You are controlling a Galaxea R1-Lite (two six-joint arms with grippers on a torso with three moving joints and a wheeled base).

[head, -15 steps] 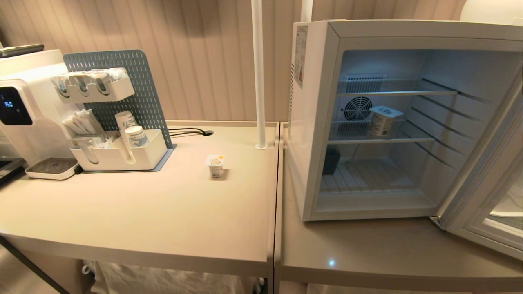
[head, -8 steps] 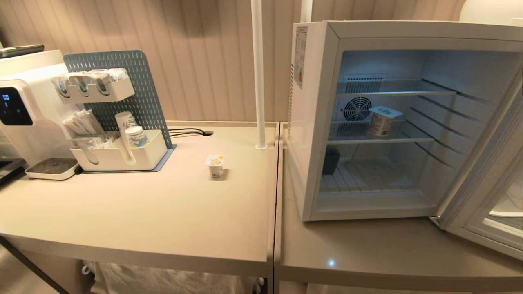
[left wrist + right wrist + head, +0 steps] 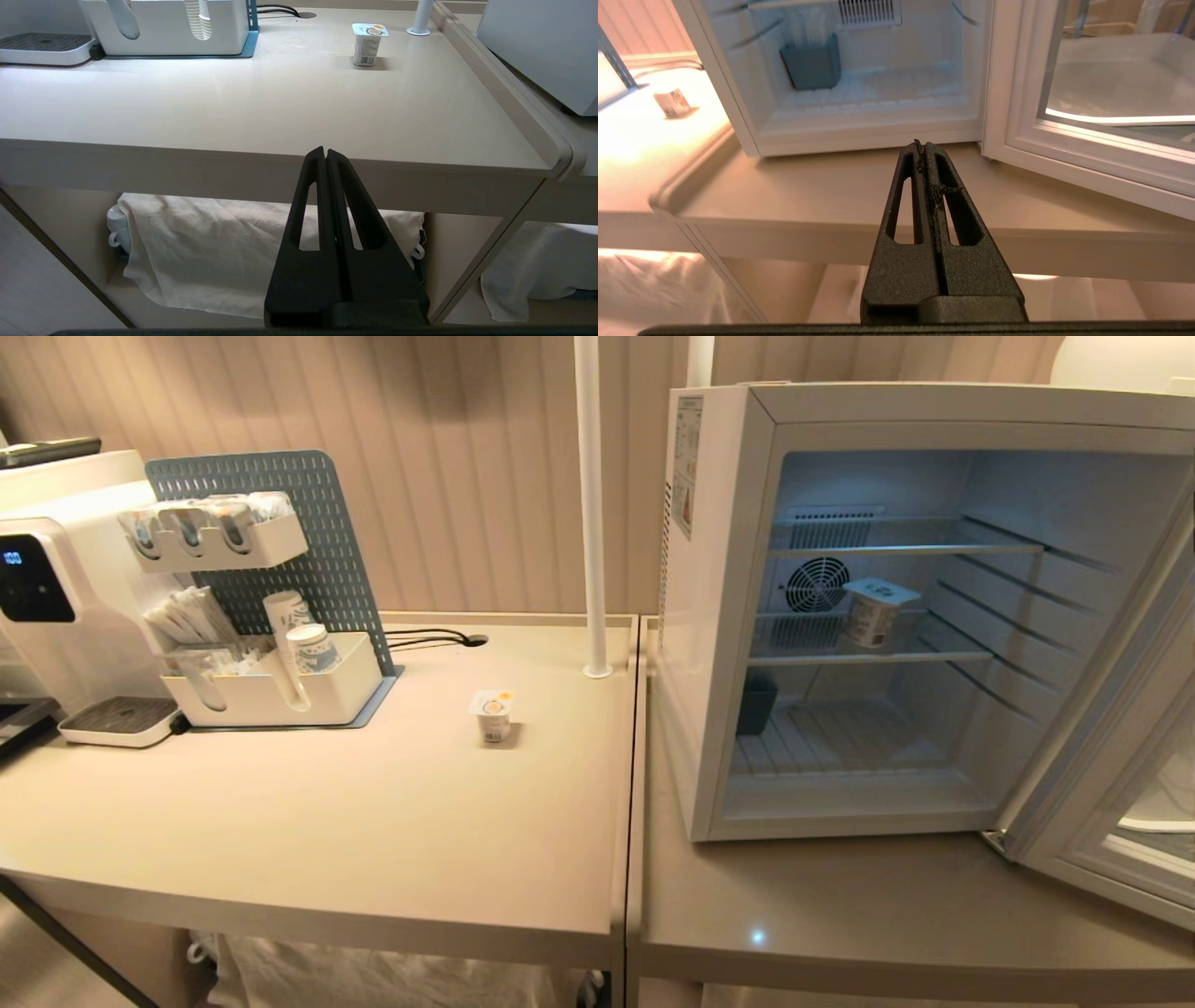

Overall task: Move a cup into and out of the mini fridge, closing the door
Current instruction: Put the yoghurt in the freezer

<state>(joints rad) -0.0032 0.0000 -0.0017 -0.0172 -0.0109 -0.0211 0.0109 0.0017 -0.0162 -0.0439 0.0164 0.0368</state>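
The white mini fridge [image 3: 719, 616] stands on the right table with its door [image 3: 1111, 784] swung wide open to the right. A cup [image 3: 872, 611] with a foil lid sits on the fridge's middle glass shelf. Another small cup [image 3: 493, 714] stands on the left table, seen too in the left wrist view [image 3: 368, 43] and the right wrist view [image 3: 672, 102]. Neither arm shows in the head view. My left gripper [image 3: 325, 151] is shut and empty, low before the left table's front edge. My right gripper [image 3: 923, 145] is shut and empty, low before the right table, facing the fridge [image 3: 859, 135] and its door [image 3: 1087, 154].
A white water machine [image 3: 47, 607] and a blue pegboard organiser [image 3: 271, 616] with paper cups and sachets fill the left table's back. A white pole [image 3: 590, 504] rises between the tables. A dark bin [image 3: 756, 703] sits low inside the fridge. White cloth [image 3: 261, 252] hangs under the tables.
Nothing has moved in the head view; only the water machine's display reading differs.
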